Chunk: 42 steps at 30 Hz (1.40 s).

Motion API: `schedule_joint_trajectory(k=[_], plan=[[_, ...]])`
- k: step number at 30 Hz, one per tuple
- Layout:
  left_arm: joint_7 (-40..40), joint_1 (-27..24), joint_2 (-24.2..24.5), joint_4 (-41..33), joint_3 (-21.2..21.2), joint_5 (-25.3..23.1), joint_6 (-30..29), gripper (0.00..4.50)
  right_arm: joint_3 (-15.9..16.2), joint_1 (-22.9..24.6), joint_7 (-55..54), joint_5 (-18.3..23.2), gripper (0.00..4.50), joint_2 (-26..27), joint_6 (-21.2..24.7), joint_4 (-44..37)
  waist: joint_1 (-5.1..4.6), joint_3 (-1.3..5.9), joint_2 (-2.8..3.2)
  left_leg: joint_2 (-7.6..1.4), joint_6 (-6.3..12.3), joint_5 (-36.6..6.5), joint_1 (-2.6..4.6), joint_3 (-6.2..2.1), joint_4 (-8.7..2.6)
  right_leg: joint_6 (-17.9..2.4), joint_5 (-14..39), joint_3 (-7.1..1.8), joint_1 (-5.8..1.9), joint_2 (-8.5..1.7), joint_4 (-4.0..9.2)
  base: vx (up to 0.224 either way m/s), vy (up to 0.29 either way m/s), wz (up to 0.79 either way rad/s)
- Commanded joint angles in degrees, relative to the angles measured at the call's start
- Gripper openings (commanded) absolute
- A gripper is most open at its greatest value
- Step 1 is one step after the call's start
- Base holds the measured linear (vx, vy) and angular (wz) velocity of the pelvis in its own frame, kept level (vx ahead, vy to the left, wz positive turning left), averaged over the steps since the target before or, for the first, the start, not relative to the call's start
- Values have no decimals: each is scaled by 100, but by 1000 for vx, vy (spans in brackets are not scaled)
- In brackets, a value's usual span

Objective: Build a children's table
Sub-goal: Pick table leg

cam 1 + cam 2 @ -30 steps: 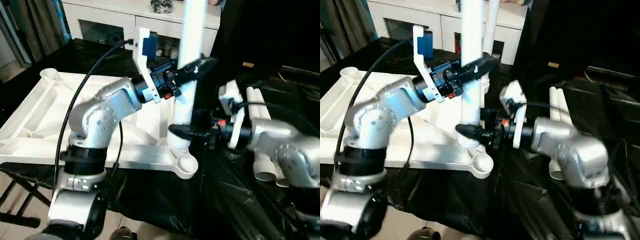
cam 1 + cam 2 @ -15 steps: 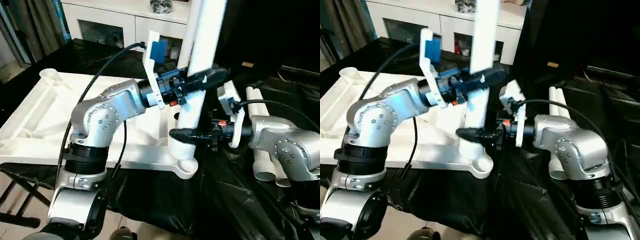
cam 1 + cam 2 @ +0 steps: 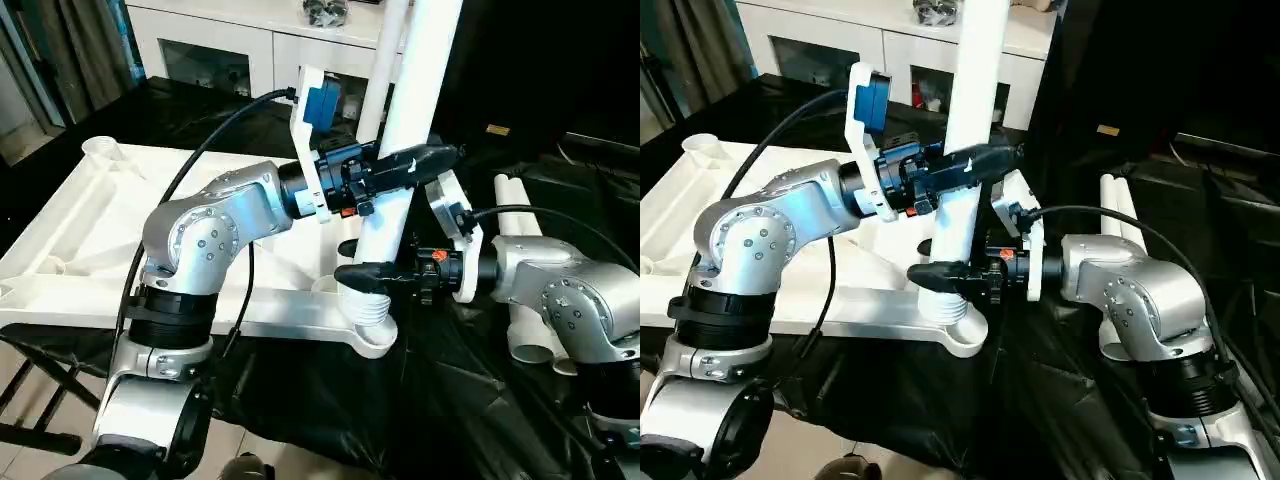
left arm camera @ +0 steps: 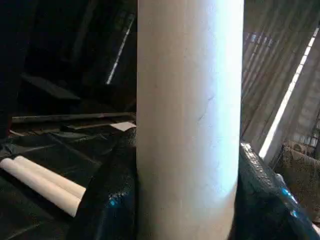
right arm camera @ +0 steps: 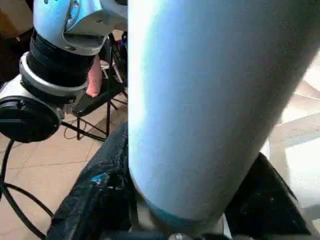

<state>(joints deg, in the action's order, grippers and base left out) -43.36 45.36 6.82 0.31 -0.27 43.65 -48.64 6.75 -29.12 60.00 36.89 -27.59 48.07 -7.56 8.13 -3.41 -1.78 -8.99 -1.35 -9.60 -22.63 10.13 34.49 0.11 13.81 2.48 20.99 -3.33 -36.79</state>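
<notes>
Evidently both sets of fingers clasp the leg, left gripper higher, right gripper near its threaded foot; this steadies it over the tabletop's near-right socket.

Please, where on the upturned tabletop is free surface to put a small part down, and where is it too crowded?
Free: the tabletop's wide underside, from the far-left corner socket toward the left arm. Crowded: the near-right corner, where the left gripper and right gripper both clasp the tilted leg. The spare legs fill the black cloth on the right.
</notes>
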Motion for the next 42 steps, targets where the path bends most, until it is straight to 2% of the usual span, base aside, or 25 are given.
schedule_joint_trajectory(k=[1,6,8,10,11,15,17,18,19,21,22,24,25,26,28,29,30,31,32,34,35,38,40,41,42], plan=[[-64,143,-20,-115,-70,117,-77,185,-12,18,-13,11,196,-5,-25,65,-7,401,-16,-428,37,-548,167,-154,-352,-1376,-94,-271,-225,-551,411,0,0,0],[1,106,-43,-143,-98,35,-10,185,-59,42,-145,-55,194,77,-106,121,-13,400,-15,-425,21,-587,169,-153,-353,-1378,-37,-270,-219,-553,418,0,0,0],[-13,98,-32,-151,-100,10,32,255,-93,62,-223,-51,194,124,-111,111,-10,400,-12,-427,17,-585,168,-152,-354,-1374,-19,-271,-219,-554,419,0,0,0],[-60,57,-36,-219,-101,-51,217,255,-146,119,-403,-95,194,220,-198,74,-12,402,-10,-429,3,-568,168,-156,-359,-1359,-40,-270,-218,-554,413,0,0,0],[-14,22,-100,-248,-63,-129,443,255,-203,165,-517,-91,194,291,-235,54,-9,402,17,-429,-24,-570,171,-159,-360,-1367,-49,-268,-209,-554,411,0,0,0],[344,-116,-291,-358,-13,-558,1200,255,-438,336,-914,3,193,584,-327,-52,-19,405,8,-451,-29,-625,158,-178,-379,-1342,-194,-270,-231,-564,422,0,0,0],[749,-155,-509,-360,142,-690,1513,255,-514,418,-1135,-14,193,719,-371,-111,-18,394,9,-458,-58,-702,159,-172,-383,-1332,-133,-276,-232,-576,432,0,0,0],[1115,-204,-724,-376,304,-756,1743,255,-621,531,-1449,-58,193,913,-468,-170,-10,401,40,-455,-73,-715,165,-173,-377,-1339,-126,-275,-229,-580,434,0,0,0],[1277,-236,-827,-388,380,-796,1875,255,-689,601,-1666,-104,193,1040,-543,-190,-18,397,28,-463,-99,-776,161,-176,-385,-1355,-107,-276,-224,-587,440,0,0,0],[1308,-251,-853,-398,397,-809,1920,255,-719,632,-1765,-129,193,1096,-579,-196,-27,395,17,-445,-134,-835,166,-179,-392,-1273,21,-272,-228,-567,452,0,0,0],[1338,-292,-871,-418,444,-793,1948,255,-764,683,-2004,-233,193,1202,-686,-191,-19,400,51,-443,-153,-807,166,-183,-393,-1245,19,-275,-225,-571,448,0,0,0],[1209,-397,-782,-488,467,-710,1866,255,-828,765,-2398,-453,193,1348,-878,-175,-30,391,58,-444,-214,-835,177,-180,-408,-1177,82,-277,-194,-561,455,0,0,0],[1007,-530,-560,-586,395,-745,1783,255,-870,833,-2661,-698,193,1420,-1155,-149,-45,385,72,-429,-266,-897,171,-180,-419,-1131,168,-272,-195,-544,461,0,0,0],[793,-731,-247,-708,195,-1031,1931,255,-900,907,-2864,-901,193,1453,-1349,-152,-57,386,70,-433,-324,-900,167,-194,-438,-1020,231,-274,-177,-546,461,0,0,0],[593,-981,68,-850,-27,-1345,2117,255,-929,995,-3039,-1057,193,1469,-1493,-195,-86,385,107,-424,-384,-990,195,-179,-446,-906,267,-280,-161,-509,466,0,0,0],[368,-1235,397,-955,-268,-1613,2252,255,-923,1062,-3145,-1173,193,1431,-1526,-267,-89,396,121,-436,-391,-955,194,-202,-459,-842,159,-278,-167,-515,457,0,0,0],[-110,-1739,979,-1127,-651,-1889,2309,255,-862,1208,-3294,-1403,193,1322,-1537,-395,-96,393,152,-435,-392,-966,195,-201,-463,-805,153,-279,-161,-507,449,0,0,0],[-161,-1800,1047,-1144,-695,-1922,2313,255,-852,1227,-3310,-1431,193,1309,-1538,-412,-96,393,152,-435,-392,-966,195,-201,-463,-805,153,-279,-161,-507,449,0,0,0],[-520,-2180,1516,-1169,-1055,-2237,2486,255,-768,1372,-3301,-1495,193,1211,-1424,-518,-127,386,210,-417,-438,-1001,199,-209,-484,-656,113,-270,-145,-458,454,0,0,0],[-709,-2349,1755,-1168,-1257,-2381,2551,255,-742,1449,-3275,-1433,193,1164,-1240,-586,-160,392,220,-405,-425,-1091,209,-194,-488,-658,126,-278,-150,-462,449,0,0,0],[-912,-2503,1995,-1158,-1477,-2477,2582,255,-724,1558,-3248,-1365,193,1131,-1169,-653,-148,396,237,-411,-407,-1111,213,-192,-488,-736,169,-282,-138,-479,450,0,0,0],[-1394,-2760,2392,-1033,-1829,-2532,2604,255,-614,1817,-3147,-1391,193,1041,-1253,-737,-163,359,265,-421,-453,-1412,207,-190,-521,-881,520,-286,-118,-501,473,0,0,0],[-1507,-2771,2516,-811,-1946,-2690,2752,255,-550,1895,-3110,-1445,193,1007,-1323,-735,-185,340,251,-420,-446,-1516,203,-189,-531,-869,660,-296,-107,-503,493,0,0,0],[-1626,-2705,2609,-374,-2022,-3052,3179,255,-519,1931,-3085,-1502,193,1006,-1402,-729,-202,340,252,-412,-461,-1631,211,-185,-530,-867,903,-306,-106,-519,514,0,0,0],[-1628,-2703,2610,-365,-2024,-3058,3186,255,-519,1931,-3084,-1503,193,1006,-1403,-729,-203,334,254,-411,-452,-1651,209,-185,-525,-822,1049,-319,-98,-532,538,0,0,0]])
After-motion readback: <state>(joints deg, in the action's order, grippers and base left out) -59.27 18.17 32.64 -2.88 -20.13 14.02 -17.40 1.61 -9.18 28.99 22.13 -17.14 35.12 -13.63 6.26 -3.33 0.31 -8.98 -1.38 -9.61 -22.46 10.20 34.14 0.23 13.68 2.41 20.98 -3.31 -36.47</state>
